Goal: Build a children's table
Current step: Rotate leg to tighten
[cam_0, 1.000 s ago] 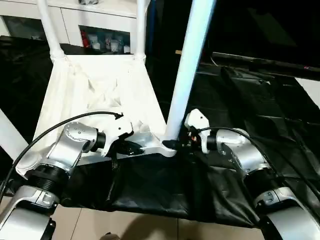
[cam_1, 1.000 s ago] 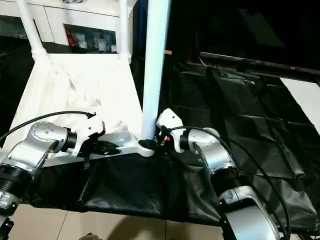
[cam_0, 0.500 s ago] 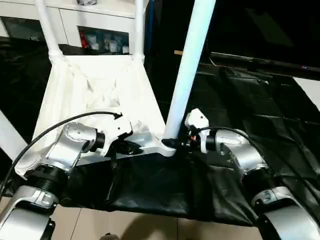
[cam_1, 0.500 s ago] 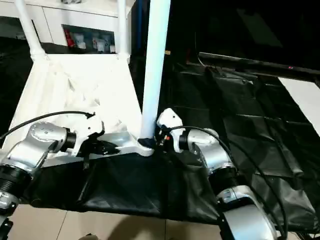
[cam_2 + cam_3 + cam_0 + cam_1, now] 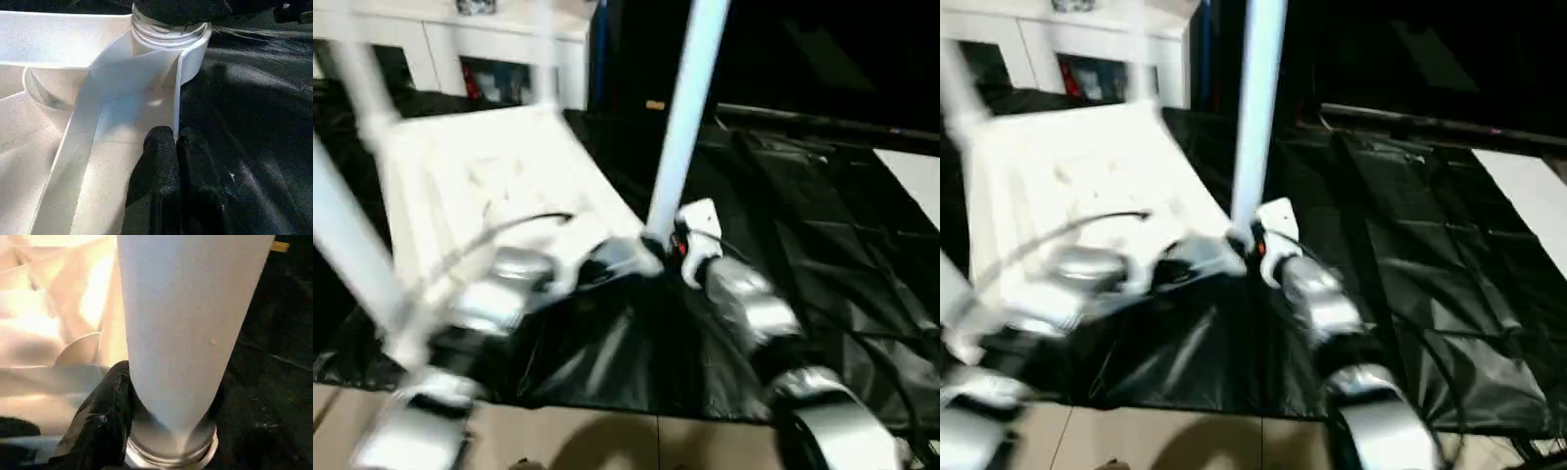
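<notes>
White plastic everywhere: the table top (image 5: 480, 186) lies upside down on black sheeting (image 5: 822, 255) spread over a work table, ribbed underside up, so the corner sockets face the ceiling and the legs can go in from above. One leg (image 5: 683, 108) stands upright in the near corner socket (image 5: 168, 36), and that is where both arms are busy. More legs rise at the far side and the left edge, though they are heavily smeared in the head views.

Left end effector (image 5: 171, 147) first: its two black fingers are pinched together on the thin upright rim of the top, just beside that corner socket. That looks like a bracing grip, pinning the top so it cannot slide or twist while the leg is worked.

Right end effector (image 5: 166, 396) now: jaws about half open, wrapped around the base of the leg just above the socket collar, one black finger (image 5: 105, 411) pressed against the tube's side. Holding low down gives it the firmest purchase for seating the leg, I'd say.

By my reading this leg is at the seating stage, either being turned or pushed home. Behind it all stands a white cabinet (image 5: 499, 59) with glass doors.
</notes>
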Motion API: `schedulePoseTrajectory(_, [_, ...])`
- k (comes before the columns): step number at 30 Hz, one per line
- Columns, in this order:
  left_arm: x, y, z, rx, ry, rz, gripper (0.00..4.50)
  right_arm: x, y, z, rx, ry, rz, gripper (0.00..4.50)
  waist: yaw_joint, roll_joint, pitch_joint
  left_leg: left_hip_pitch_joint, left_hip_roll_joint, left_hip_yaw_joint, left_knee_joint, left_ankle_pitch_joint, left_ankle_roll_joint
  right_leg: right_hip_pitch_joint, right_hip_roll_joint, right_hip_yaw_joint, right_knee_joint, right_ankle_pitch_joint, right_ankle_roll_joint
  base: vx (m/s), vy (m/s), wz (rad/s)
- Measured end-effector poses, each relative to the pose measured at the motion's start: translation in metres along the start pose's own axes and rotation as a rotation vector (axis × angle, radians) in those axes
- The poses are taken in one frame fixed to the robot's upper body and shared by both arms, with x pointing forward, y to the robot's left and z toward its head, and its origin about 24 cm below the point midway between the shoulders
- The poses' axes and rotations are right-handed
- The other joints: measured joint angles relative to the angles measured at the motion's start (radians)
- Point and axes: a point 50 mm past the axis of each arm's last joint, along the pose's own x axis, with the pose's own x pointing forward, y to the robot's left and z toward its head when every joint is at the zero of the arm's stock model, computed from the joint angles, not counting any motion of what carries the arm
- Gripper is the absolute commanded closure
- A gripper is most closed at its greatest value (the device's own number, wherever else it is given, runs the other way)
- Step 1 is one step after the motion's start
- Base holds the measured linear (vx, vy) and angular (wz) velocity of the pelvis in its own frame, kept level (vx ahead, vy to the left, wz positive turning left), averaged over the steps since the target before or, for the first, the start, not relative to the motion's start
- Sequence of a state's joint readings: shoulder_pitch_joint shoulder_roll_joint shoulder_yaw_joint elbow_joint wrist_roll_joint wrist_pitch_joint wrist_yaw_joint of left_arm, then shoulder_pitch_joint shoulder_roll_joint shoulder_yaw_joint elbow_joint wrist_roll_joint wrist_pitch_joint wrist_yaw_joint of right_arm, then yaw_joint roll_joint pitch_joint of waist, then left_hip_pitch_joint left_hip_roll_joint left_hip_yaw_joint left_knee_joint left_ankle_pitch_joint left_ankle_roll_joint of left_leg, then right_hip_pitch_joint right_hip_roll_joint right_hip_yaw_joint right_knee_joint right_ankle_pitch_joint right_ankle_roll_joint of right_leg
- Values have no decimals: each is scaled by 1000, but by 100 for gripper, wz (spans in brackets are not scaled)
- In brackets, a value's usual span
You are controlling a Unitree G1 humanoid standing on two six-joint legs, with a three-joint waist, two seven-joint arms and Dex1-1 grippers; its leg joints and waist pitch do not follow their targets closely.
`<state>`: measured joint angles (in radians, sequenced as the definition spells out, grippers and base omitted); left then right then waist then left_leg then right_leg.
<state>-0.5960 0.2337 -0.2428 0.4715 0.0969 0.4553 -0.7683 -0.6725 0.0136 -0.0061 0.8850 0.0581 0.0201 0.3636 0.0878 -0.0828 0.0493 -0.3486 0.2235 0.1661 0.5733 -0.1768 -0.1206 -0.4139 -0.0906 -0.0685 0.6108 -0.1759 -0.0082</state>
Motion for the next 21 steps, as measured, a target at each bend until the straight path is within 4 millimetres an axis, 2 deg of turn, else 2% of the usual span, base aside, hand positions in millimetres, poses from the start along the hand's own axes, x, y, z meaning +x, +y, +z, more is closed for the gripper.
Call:
schedulePoseTrajectory(1, [0, 0, 0, 2, -1, 0, 450, 0, 0, 0, -2, -7, 0, 215, 0, 0, 0, 0, 0, 0, 0, 0, 0, 0, 0, 0, 0, 0, 0, 0, 0, 0])
schedulePoseTrajectory(3, [-1, 0, 1, 9, -1, -4, 450, -1, 0, 0, 16, -24, 1, 181, 0, 0, 0, 0, 0, 0, 0, 0, 0, -2, 0, 0, 0, 0, 0, 0, 0, 0])
schedulePoseTrajectory(7, [-11, 6, -3, 50, 2, -27, 450, -1, 4, 1, 41, -42, 70, 160, -5, 0, 0, -1, 0, 0, -3, 0, 0, -4, 1, -1, 0, 0, 0, 0, 0, 0])
schedulePoseTrajectory(9, [-19, 10, -7, 75, 2, -52, 450, -3, 4, 2, 28, -45, 144, 132, -8, 0, 0, -1, 1, -2, -5, 0, 0, -6, 1, -2, 0, 1, 0, 0, 0, 0])
schedulePoseTrajectory(11, [-26, 12, -11, 96, 0, -80, 450, -7, 2, 3, -16, -33, 235, 132, -7, 0, 0, -1, 1, -2, -6, 0, 0, -6, 2, -2, 1, 6, 0, 0, 0, 0])
schedulePoseTrajectory(19, [-53, 18, -20, 159, -8, -269, 450, -31, -12, 7, -197, 51, 587, 132, 21, 3, 2, -2, 3, 1, -6, 1, 1, -6, 2, -1, 2, 5, -5, 32, -1, 4])
schedulePoseTrajectory(20, [-55, 18, -20, 163, -7, -288, 450, -34, -13, 7, -213, 64, 629, 158, 24, 3, 2, -3, 3, 2, -5, 1, 2, -6, 2, 0, 1, 5, -6, 0, 0, 0])
schedulePoseTrajectory(21, [-58, 18, -22, 172, -5, -315, 450, -38, -16, 8, -232, 83, 683, 165, 27, 3, 2, -3, 2, 3, -5, 1, 3, -5, 1, 0, 0, 4, -6, 0, 0, 0])
